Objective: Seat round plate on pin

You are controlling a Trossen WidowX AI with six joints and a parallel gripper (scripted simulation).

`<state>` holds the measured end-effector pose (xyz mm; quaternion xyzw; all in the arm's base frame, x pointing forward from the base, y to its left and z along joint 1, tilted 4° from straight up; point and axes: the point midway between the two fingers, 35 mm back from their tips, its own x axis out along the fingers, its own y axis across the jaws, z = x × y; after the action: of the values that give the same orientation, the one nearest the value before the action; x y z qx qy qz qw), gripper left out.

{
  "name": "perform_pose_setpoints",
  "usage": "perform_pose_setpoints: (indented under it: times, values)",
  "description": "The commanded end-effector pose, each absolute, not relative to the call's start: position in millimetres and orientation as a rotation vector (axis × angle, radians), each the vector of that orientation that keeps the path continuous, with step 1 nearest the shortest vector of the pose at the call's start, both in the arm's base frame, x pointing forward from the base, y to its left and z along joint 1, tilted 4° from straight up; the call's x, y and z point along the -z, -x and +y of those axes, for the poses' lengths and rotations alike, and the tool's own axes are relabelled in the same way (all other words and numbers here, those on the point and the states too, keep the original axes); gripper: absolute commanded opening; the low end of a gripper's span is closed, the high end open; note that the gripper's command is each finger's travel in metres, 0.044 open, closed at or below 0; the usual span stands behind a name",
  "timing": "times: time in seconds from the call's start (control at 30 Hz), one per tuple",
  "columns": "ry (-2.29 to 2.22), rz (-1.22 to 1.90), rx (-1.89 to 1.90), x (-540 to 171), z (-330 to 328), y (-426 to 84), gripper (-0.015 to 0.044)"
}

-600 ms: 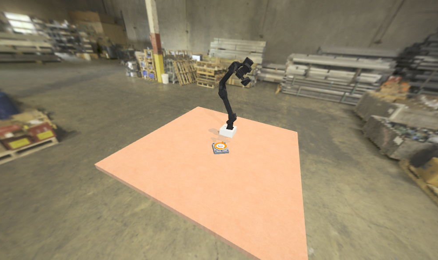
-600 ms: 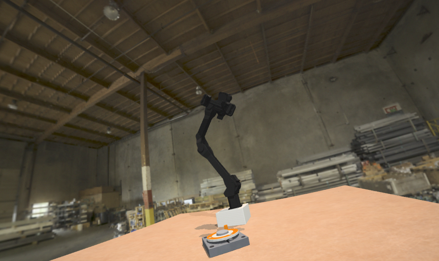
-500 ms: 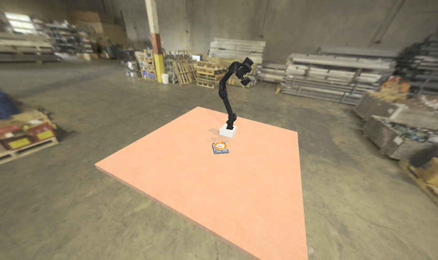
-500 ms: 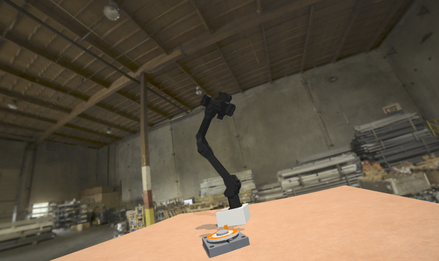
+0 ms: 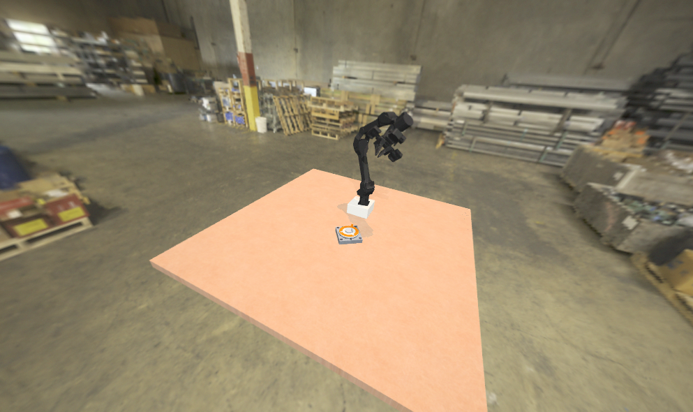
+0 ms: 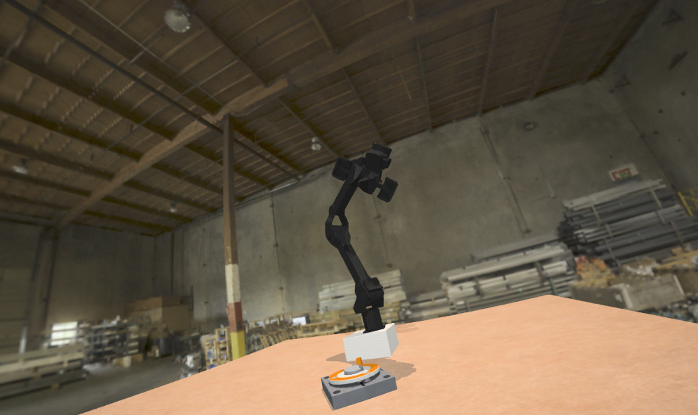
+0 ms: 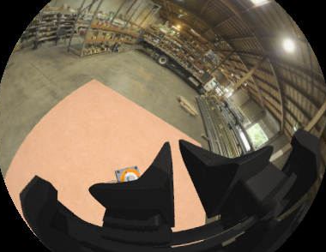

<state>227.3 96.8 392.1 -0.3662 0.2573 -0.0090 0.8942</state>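
Observation:
The round orange and white plate [image 5: 347,237] [image 6: 339,375] [image 7: 129,171] sits around the grey post [image 5: 349,230] [image 6: 353,369] on the square grey base [image 5: 349,241] [image 6: 364,395] [image 7: 119,173]. In the exterior view the plate looks tilted, with a gap under its edge. Its orange tab [image 5: 352,225] [image 6: 358,361] stands on the side toward the arm. The pin and the hole cannot be made out clearly. My gripper [image 7: 173,145] is high above and away from the plate, its fingers nearly together with nothing between them. The left finger hides part of the plate and base in the wrist view.
The arm's white mounting block [image 5: 360,209] [image 6: 367,347] stands just behind the grey base. The peach table top [image 5: 308,286] [image 6: 495,361] [image 7: 72,141] carries both. The arm's shadow falls near the block and the base.

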Motion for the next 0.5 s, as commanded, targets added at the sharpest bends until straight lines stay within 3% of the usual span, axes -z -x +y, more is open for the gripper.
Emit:
perform_pose_setpoints:
  times: [0.0,0.47]
  values:
    - [0.732,0.707,0.038,-339.1,92.0,-253.7,0.0000]
    - [0.433,1.242,0.094,-168.9,22.1,-281.7,0.0000]
